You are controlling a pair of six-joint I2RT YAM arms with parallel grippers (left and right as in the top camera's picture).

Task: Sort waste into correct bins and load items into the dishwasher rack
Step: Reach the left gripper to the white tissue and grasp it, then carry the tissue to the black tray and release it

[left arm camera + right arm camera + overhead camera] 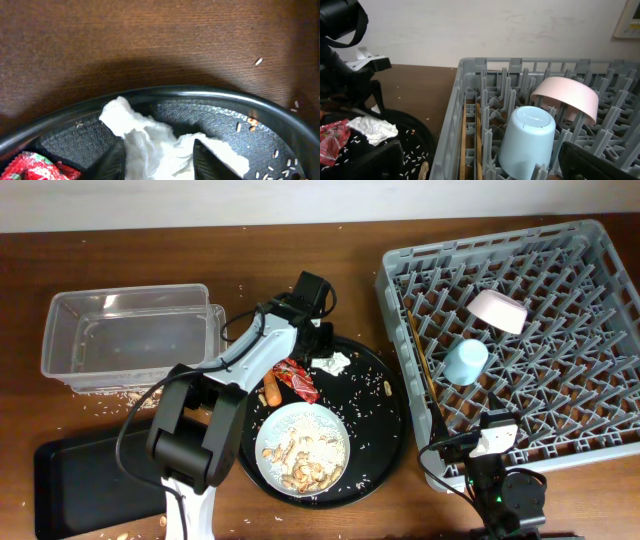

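Observation:
The crumpled white tissue [150, 142] lies at the back rim of the round black tray [210, 95]. My left gripper [159, 162] is open over it and is not yet shut on it. Overhead, the tissue [332, 362], red wrapper [298, 378] and carrot [271, 388] lie near the white plate [335, 425], which holds peanuts [305, 470]. In the grey rack [560, 410] sit the bowl [498, 310], the cup [466, 361] and the chopsticks [420, 365]. My right gripper [485, 165] is open and empty at the rack's front left edge.
The clear tub [130, 335] stands at the far left, and the flat black tray [80, 480] lies in front of it. Rice grains [362, 395] are scattered over the round tray, with crumbs by the tub. The left arm reaches across from the black tray.

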